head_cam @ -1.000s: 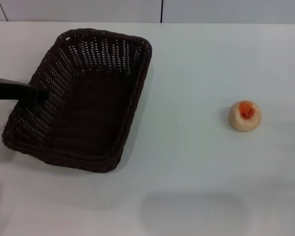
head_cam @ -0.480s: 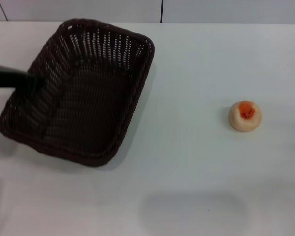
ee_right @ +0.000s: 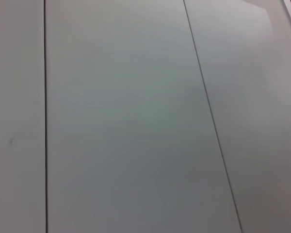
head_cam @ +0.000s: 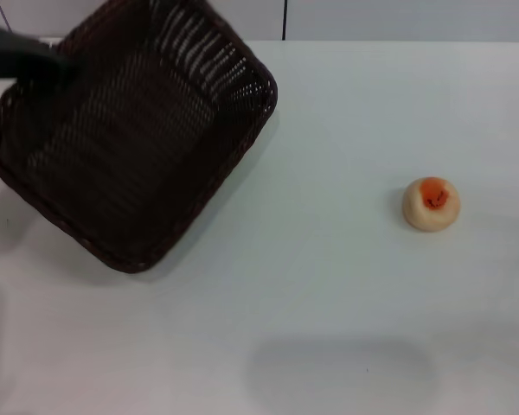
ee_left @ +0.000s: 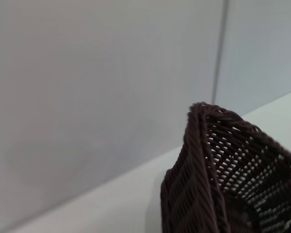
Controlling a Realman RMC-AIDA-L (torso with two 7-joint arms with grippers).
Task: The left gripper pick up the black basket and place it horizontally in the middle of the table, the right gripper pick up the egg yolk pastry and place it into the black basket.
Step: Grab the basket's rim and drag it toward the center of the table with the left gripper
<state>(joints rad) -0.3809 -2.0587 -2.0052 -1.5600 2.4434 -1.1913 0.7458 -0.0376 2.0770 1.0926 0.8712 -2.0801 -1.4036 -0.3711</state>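
A plain white table [head_cam: 346, 328] filled most of the head view. Along the top of the frame stood a pale grey wall [head_cam: 398, 19] of flat panels, with a thin dark seam [head_cam: 285, 19] between two panels. The light was soft and even.

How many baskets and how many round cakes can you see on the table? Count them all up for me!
Black basket: 1, held at its far left rim by the left gripper, tilted above the table.
Egg yolk pastry: 1, sitting alone on the right side of the table.
Total: 2 things.
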